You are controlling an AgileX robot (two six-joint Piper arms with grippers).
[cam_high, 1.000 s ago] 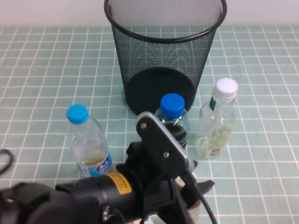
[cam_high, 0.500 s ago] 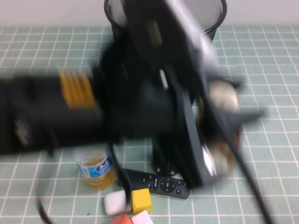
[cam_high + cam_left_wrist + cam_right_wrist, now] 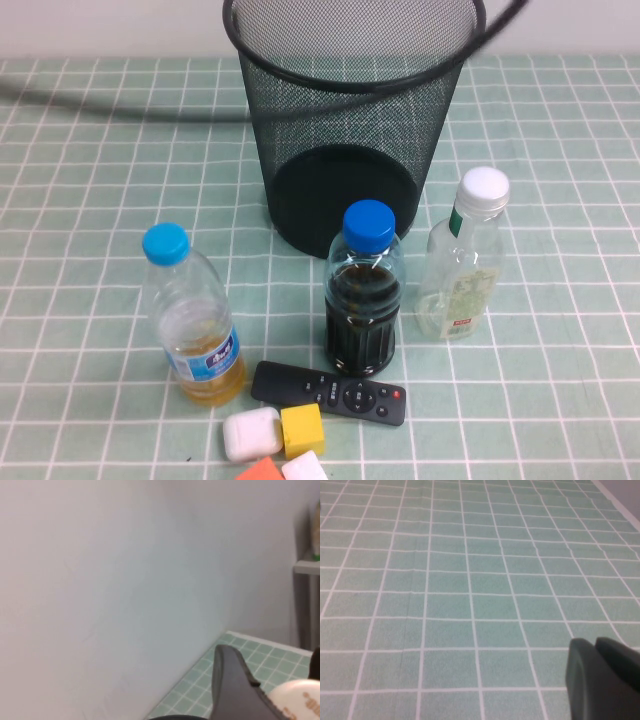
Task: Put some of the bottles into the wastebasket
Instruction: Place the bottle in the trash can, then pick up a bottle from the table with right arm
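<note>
left gripper (image 3: 280, 692): seen only from its own wrist camera, raised and facing the wall beyond the far edge of the table. one dark finger (image 3: 231, 680) presses against a pale rounded object with brownish print, and a second dark edge shows at the other side. the jaws are narrowed on this object, judged to be the small bottle (image 3: 295, 702), though only a little of it shows.

right gripper (image 3: 602, 677): seen only from its wrist camera, hanging over bare tiled table; whether it is wide or narrow cannot be told.

change: a second ago the left arm was low at the near edge of the table, and half a second ago it swept up across the middle. it has now left the high view, where only a cable (image 3: 500, 22) crosses the far part from left to right. no small amber bottle stands on the table, which fits a lift in progress.

wastebasket (image 3: 355, 86): at the middle of the far edge, upright, nothing visible inside.

clear bottle (image 3: 465, 265): upright and untouched, just right of the basket toward the near side.

other items: dark-liquid bottle (image 3: 364, 290) in front of the basket; blue-label bottle (image 3: 192, 310) toward the left; remote (image 3: 328, 392) and small blocks (image 3: 275, 438) at the near edge.

judgement: the first bottle is in carry; release over the basket mouth remains.
</note>
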